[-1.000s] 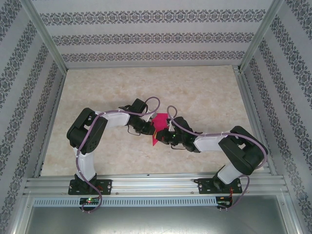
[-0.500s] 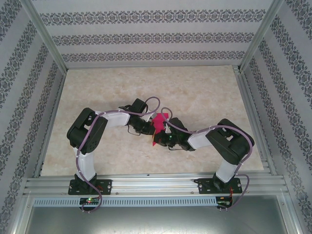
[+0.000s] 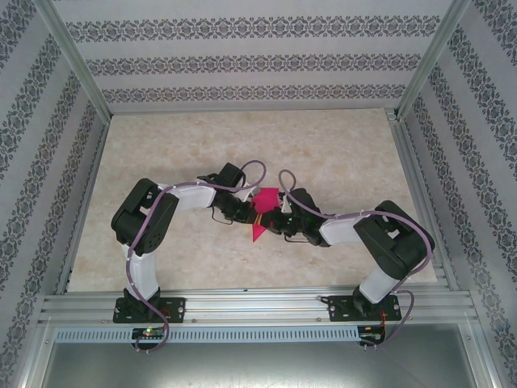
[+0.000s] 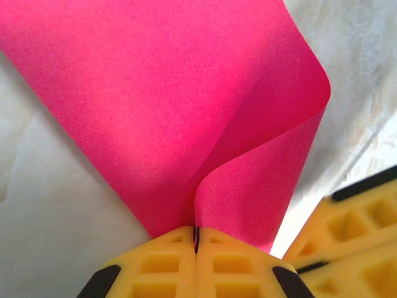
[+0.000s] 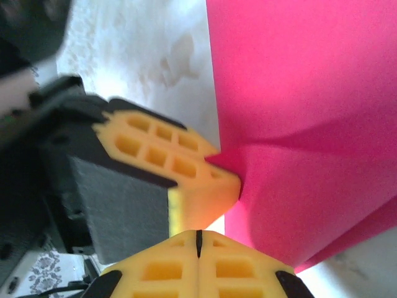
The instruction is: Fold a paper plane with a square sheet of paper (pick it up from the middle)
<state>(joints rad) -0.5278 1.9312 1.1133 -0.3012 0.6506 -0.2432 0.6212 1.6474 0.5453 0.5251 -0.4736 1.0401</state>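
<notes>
Top view, 6 o'clock: aluminium rail (image 3: 258, 305) runs along the near edge, with both arm bases bolted to it. Left arm (image 3: 145, 218) rises at 7 o'clock, right arm (image 3: 396, 246) at 5 o'clock. Both reach inward and meet just near of centre.

Centre: left gripper (image 3: 253, 217) and right gripper (image 3: 272, 221) tip to tip, almost touching. The square sheet of paper (image 3: 267, 196) sits between them, magenta-pink. One corner points toward 6 o'clock, a flap shows toward 12 to 1 o'clock.

Left wrist view: left jaws closed on the sheet, paper entering the seam between the yellow pads. The sheet fans away from the pinch, its 3 o'clock side rolled over in a soft, uncreased curve.

Right wrist view: right jaws closed, pads meeting. The sheet lies against the 3 o'clock side of the pads. Cannot tell if any paper is caught between them.

Surface (image 3: 242, 145): pale marble pattern, flat, matte.

Room: patterned wallpaper on the back wall (image 3: 258, 65) and both side walls. Metal posts (image 3: 77, 61) at the far corners.

Edges: left elbow sits close to the 8 o'clock edge, right elbow close to the 4 o'clock edge. Open surface runs from the sheet out to 12 o'clock, and wide toward 10 and 2 o'clock.
</notes>
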